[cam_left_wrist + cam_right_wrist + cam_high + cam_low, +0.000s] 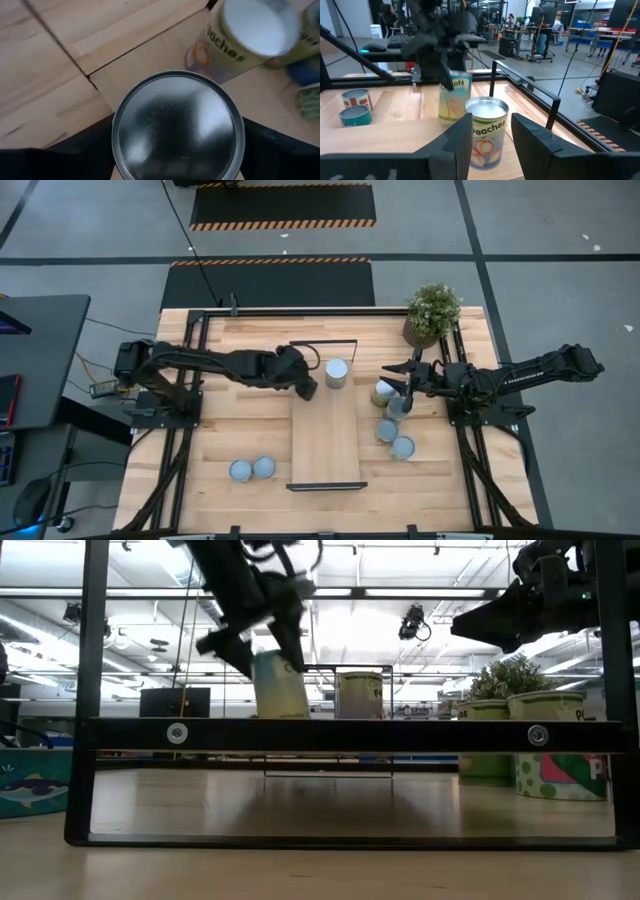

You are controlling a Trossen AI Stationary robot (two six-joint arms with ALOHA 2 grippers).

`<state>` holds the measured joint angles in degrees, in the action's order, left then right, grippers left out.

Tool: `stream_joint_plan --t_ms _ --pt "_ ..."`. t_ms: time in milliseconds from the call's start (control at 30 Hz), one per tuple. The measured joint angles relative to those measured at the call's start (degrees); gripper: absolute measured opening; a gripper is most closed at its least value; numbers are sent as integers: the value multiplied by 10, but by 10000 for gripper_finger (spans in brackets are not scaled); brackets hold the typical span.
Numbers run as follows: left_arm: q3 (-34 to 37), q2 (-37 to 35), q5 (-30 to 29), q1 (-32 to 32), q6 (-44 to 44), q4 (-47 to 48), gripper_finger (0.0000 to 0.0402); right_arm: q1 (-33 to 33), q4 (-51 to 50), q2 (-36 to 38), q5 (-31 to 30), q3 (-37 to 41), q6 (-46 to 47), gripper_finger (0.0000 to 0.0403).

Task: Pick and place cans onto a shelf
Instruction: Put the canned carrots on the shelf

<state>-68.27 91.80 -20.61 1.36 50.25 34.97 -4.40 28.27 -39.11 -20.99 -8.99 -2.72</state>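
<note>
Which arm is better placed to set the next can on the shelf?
Left. The left gripper already holds a can at the shelf, beside the placed can; the right gripper is empty.

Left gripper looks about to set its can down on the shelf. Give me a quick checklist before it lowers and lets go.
1. Left gripper holds a can: ok.
2. Held can roughly upright: ok.
3. Held can over the shelf, not the table: ok.
4. Gap to the peaches can already on the shelf: ok, though small.
5. Right gripper clear of the shelf, beside the waiting cans: ok.
6. Held can's base touching the shelf: cannot tell.
</note>
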Motion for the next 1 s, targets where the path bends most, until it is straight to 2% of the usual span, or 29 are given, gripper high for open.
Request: stream_joint_plan --t_ms 233,567,733,867,1000 --pt "0 21 -4 0 -83 -33 332 0 0 0 1 0 0 143" --pt "0 24 -8 2 -165 -67 383 0 -1 -2 2 0 -5 143" --pt "0 24 -33 2 -172 -67 392 0 -1 -3 2 0 -5 143" --pt "0 24 -43 -2 -196 -68 393 0 -1 -3 2 0 -5 143" --pt "0 24 -78 -19 -234 -79 391 0 -1 -3 2 0 -5 143"
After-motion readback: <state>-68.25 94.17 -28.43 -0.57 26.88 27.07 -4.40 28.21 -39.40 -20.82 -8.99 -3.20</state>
